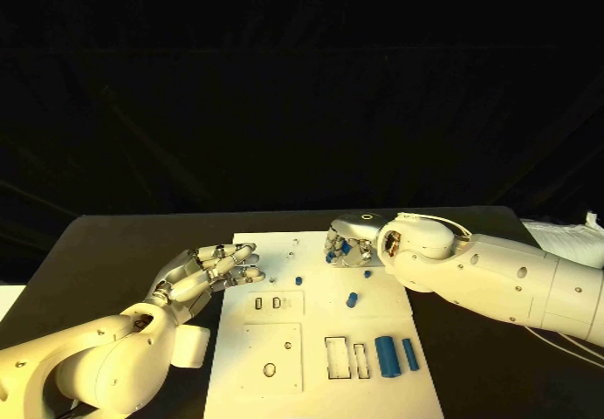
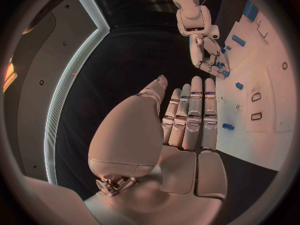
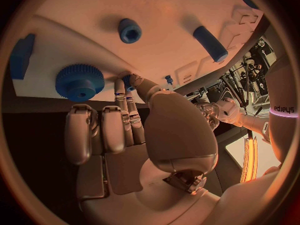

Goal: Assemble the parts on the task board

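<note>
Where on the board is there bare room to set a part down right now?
Bare patches on the task board: its near right corner below the two blue cylinders, and the far left corner beyond the left hand. Crowded: the far right edge under the right hand, with small blue parts.

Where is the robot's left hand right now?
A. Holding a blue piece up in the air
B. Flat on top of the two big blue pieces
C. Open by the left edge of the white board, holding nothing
C: the left hand sits at the left edge of the task board, fingers apart and empty.
</note>
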Available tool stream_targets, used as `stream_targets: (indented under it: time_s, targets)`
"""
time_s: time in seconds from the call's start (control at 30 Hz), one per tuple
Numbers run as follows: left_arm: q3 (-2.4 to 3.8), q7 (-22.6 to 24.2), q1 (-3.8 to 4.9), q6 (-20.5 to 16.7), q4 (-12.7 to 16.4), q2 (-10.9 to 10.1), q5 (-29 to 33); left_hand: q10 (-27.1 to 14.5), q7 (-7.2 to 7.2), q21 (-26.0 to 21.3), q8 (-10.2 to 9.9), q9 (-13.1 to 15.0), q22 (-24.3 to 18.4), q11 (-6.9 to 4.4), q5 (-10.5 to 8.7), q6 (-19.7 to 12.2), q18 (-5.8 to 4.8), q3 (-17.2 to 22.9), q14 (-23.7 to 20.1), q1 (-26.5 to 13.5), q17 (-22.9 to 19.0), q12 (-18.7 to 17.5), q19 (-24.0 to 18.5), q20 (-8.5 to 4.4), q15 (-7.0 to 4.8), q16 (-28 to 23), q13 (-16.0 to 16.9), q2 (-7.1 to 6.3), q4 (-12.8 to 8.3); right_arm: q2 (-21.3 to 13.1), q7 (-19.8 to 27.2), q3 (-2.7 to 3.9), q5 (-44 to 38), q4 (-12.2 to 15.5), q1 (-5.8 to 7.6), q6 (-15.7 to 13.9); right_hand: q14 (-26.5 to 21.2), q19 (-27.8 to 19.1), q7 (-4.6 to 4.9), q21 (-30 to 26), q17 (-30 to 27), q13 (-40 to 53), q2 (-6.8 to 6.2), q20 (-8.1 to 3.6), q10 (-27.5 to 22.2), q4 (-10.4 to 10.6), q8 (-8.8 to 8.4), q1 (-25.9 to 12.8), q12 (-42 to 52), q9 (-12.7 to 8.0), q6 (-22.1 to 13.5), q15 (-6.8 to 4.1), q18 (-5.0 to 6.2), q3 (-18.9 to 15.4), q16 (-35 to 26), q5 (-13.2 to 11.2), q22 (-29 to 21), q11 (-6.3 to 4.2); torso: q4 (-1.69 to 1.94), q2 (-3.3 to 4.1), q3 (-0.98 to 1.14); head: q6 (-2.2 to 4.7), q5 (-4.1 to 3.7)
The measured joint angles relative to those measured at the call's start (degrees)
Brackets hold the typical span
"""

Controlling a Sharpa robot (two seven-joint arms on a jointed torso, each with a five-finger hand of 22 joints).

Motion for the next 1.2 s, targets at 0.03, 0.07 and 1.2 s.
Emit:
stream_targets:
  time_s: [0.03,0.07,1.2]
  targets:
    - [0.0,-0.02,0.0,0.0,0.0,0.0,0.0,0.0,0.0,0.0,-0.08,0.0,0.0,0.0,0.0,0.0,0.0,0.0,0.0,0.0,0.0,0.0,0.0,0.0,0.0,0.0,0.0,0.0,0.0,0.0,0.0,0.0,-0.01,0.0,0.0,-0.16,0.0,0.0,0.0,0.0,-0.03,0.09,0.08,0.0,0.26,0.14,0.0,-0.07,0.0,0.01,0.2,0.0,0.0,0.14,0.0,-0.01,0.12,0.03,0.01,0.01,-0.01,0.0,0.0]
    - [0.0,-0.03,0.0,0.01,-0.01,0.01,0.0,0.0,0.0,0.0,-0.08,0.0,0.0,0.0,0.0,0.0,0.0,0.0,0.0,0.0,0.0,0.0,0.0,0.0,0.0,0.0,0.0,0.0,0.0,0.0,0.0,-0.02,-0.02,0.0,-0.01,-0.34,0.0,0.0,-0.08,0.0,-0.07,0.15,0.15,0.0,0.42,0.23,0.0,-0.02,0.0,0.05,0.29,0.0,0.0,0.23,0.0,-0.09,0.22,-0.02,0.04,0.01,-0.03,0.02,-0.01]
    - [0.01,-0.24,0.06,0.39,0.45,-0.13,0.02,0.0,0.0,-0.22,-0.08,0.01,-0.12,0.0,0.0,0.0,-0.01,0.32,0.0,0.0,0.09,-0.23,0.0,0.0,0.0,-0.23,0.0,0.0,-0.32,7.35,-2.66,-0.19,-0.68,-5.17,1.66,-10.85,-0.2,-0.01,-0.12,0.5,-0.43,0.0,1.1,0.0,0.6,1.18,-0.04,0.53,0.01,0.2,0.56,-0.2,0.0,1.17,-0.01,-1.44,0.78,-0.2,1.24,0.97,-0.47,0.86,-0.3]
